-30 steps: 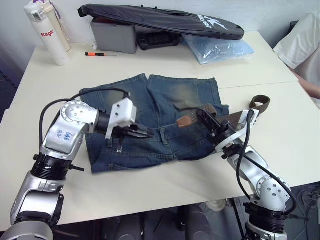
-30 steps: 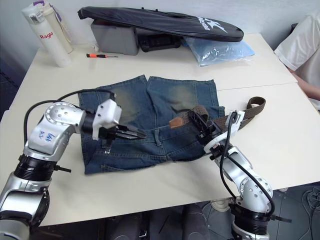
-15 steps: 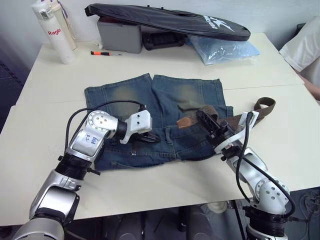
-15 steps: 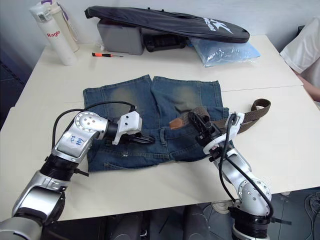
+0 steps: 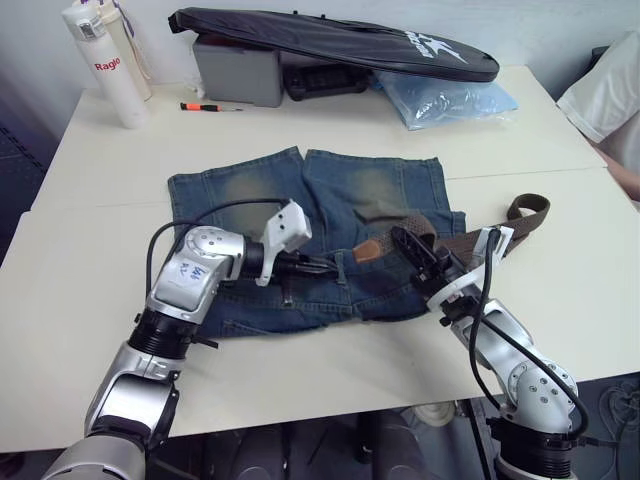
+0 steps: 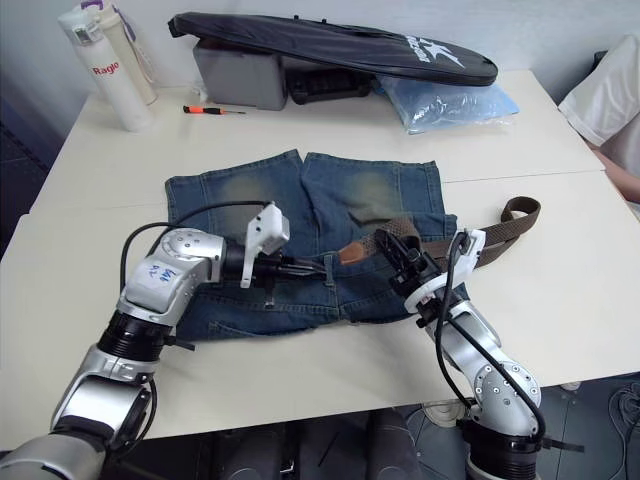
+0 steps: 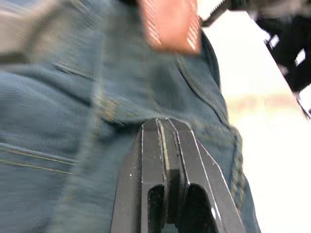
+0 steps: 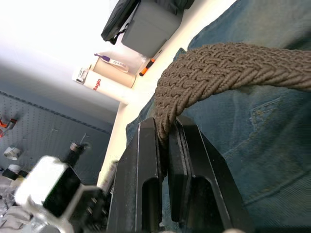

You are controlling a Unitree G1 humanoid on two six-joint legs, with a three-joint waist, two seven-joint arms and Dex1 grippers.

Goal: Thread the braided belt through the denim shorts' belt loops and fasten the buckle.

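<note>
Bench (image 5: 300, 360), wide and pale, holds the blue faded denim shorts (image 5: 330, 200) lying flat in the middle. The left gripper (image 5: 322, 267) has slid along the waistband toward the middle since a moment ago, and its jaws look closed, pressed on the soft denim near a small blue belt loop (image 6: 329, 268). The right gripper (image 6: 392, 247) pinches the dark brown braided belt (image 8: 233, 65), bumpy and woven. The belt's smooth tan leather tip (image 5: 368, 248) now sits close to the left gripper, so threading looks ready to start.
</note>
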